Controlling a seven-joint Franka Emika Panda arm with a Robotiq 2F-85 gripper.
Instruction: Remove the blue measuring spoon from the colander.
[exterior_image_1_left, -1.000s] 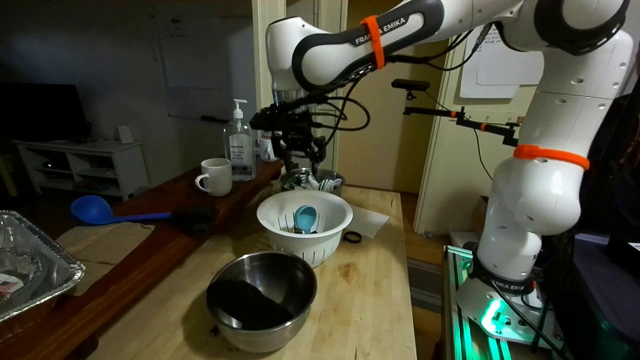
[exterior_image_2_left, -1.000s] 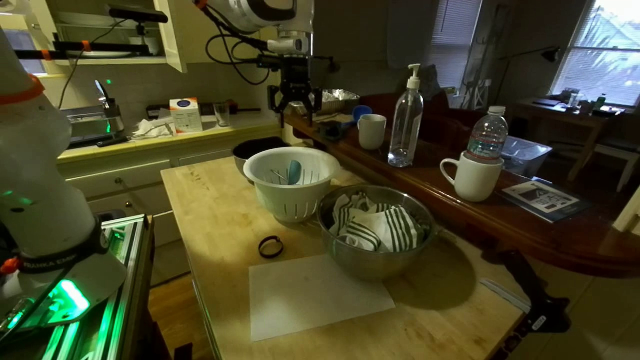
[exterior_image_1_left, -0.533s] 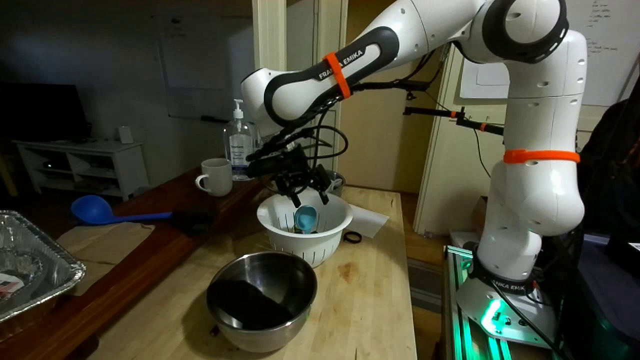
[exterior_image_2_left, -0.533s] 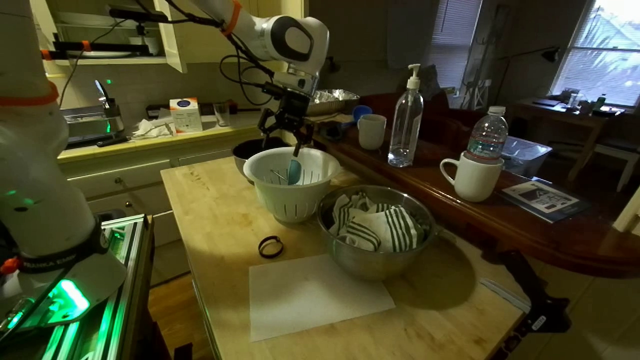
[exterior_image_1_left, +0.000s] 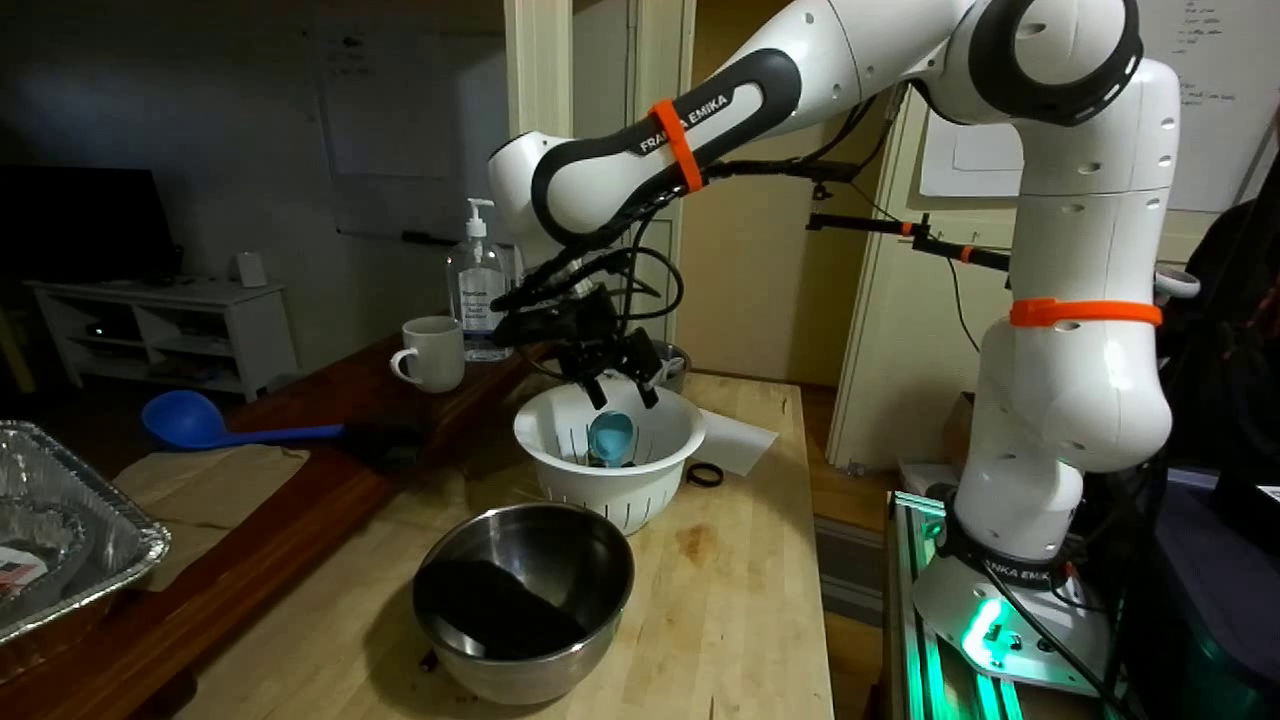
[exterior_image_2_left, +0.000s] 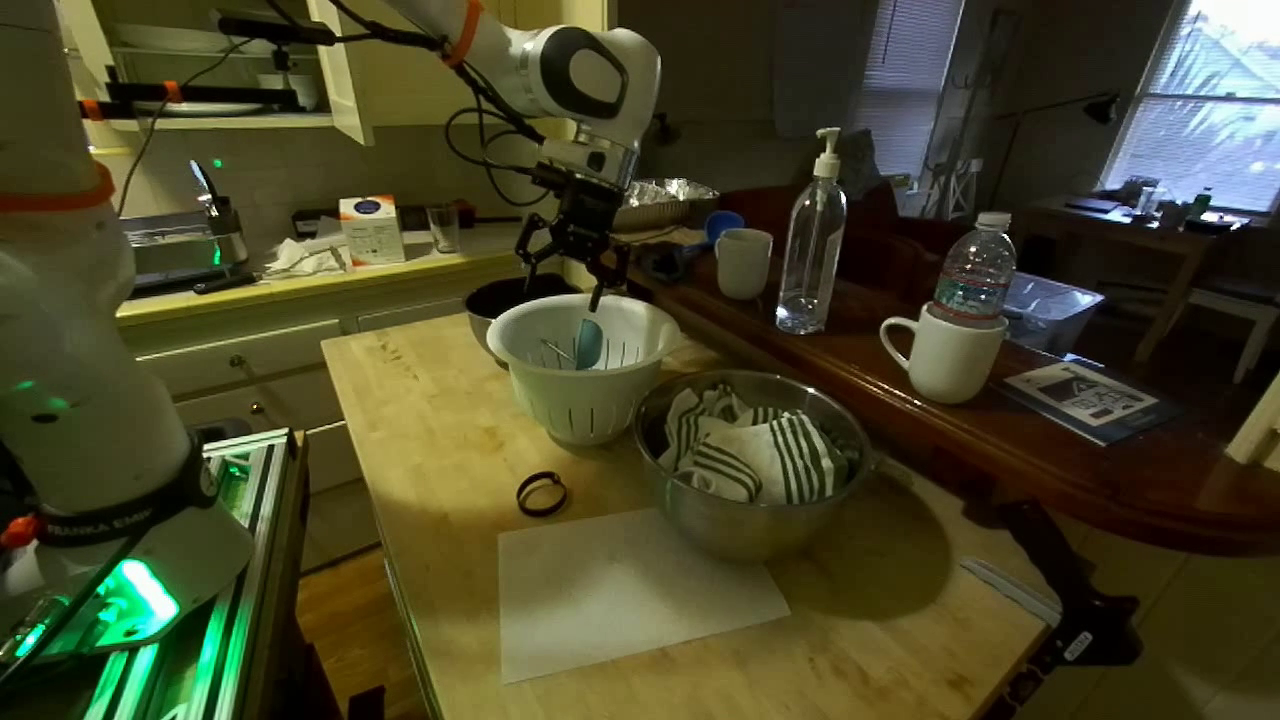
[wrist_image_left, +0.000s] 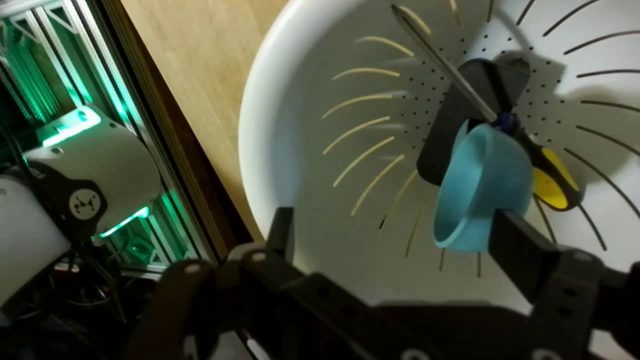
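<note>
The light-blue measuring spoon (exterior_image_1_left: 611, 438) lies in the white slotted colander (exterior_image_1_left: 600, 492); both also show in an exterior view, spoon (exterior_image_2_left: 588, 345) and colander (exterior_image_2_left: 580, 405). In the wrist view the spoon's round bowl (wrist_image_left: 482, 190) is tipped on its side; its handle is mostly hidden. It leans over a screwdriver (wrist_image_left: 445, 65) with a yellow-black handle and a dark grey block (wrist_image_left: 450, 125). My gripper (wrist_image_left: 394, 222) is open, empty and tilted. It hovers over the colander's rim in both exterior views (exterior_image_1_left: 624, 400) (exterior_image_2_left: 562, 296). In the wrist view its right finger overlaps the spoon's edge; contact cannot be told.
A steel bowl (exterior_image_1_left: 590, 645) stands next to the colander. Another steel bowl (exterior_image_2_left: 750, 535) with a striped towel (exterior_image_2_left: 735, 455) stands on its other side. A black ring (exterior_image_2_left: 541, 495) and white paper (exterior_image_2_left: 630, 600) lie on the table. Mugs and a sanitizer bottle (exterior_image_2_left: 812, 250) stand on the raised ledge.
My gripper has come down from high above to just over the colander's rim and has tilted. Over the last half second it has barely moved. The spoon and colander have not moved.
</note>
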